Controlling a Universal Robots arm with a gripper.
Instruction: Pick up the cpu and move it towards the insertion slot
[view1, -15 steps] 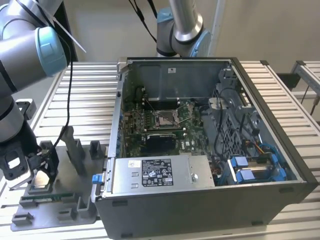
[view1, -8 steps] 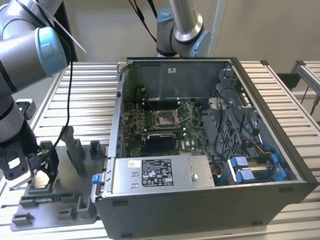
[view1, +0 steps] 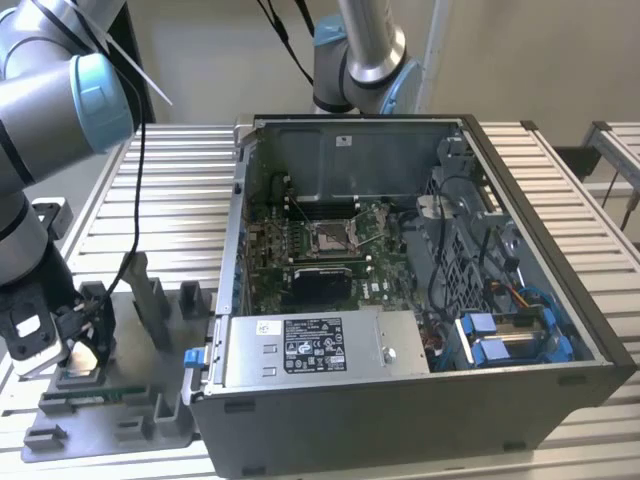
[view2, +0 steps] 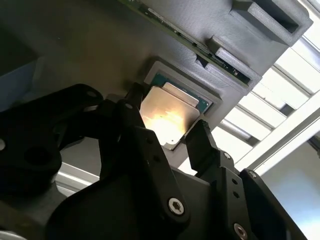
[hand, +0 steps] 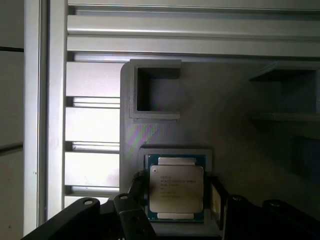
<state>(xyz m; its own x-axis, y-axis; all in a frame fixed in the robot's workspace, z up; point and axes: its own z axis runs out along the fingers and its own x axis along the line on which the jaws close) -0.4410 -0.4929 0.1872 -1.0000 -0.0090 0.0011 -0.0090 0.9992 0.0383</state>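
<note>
The cpu (hand: 176, 175), a flat silvery square with a dark green rim, lies in a recess of the grey tray (hand: 230, 115). My gripper (hand: 176, 194) hangs just over it, open, one black finger (hand: 139, 186) close along each of two opposite edges. The second wrist view shows the same: cpu (view2: 170, 107) lit bright between the fingers (view2: 200, 137) of the gripper (view2: 167, 116). In the exterior view the gripper (view1: 80, 342) is at the tray (view1: 140, 420) on the exterior view's left. The insertion slot (view1: 332, 238) sits on the green motherboard inside the open computer case (view1: 400, 385), well to the right.
A long green memory stick (view1: 95, 397) lies in the tray beside the gripper. Upright grey tray posts (view1: 150, 300) stand between the gripper and the case wall. A black block (view1: 318, 285) lies just below the slot. Another arm's base (view1: 360, 50) stands behind the case.
</note>
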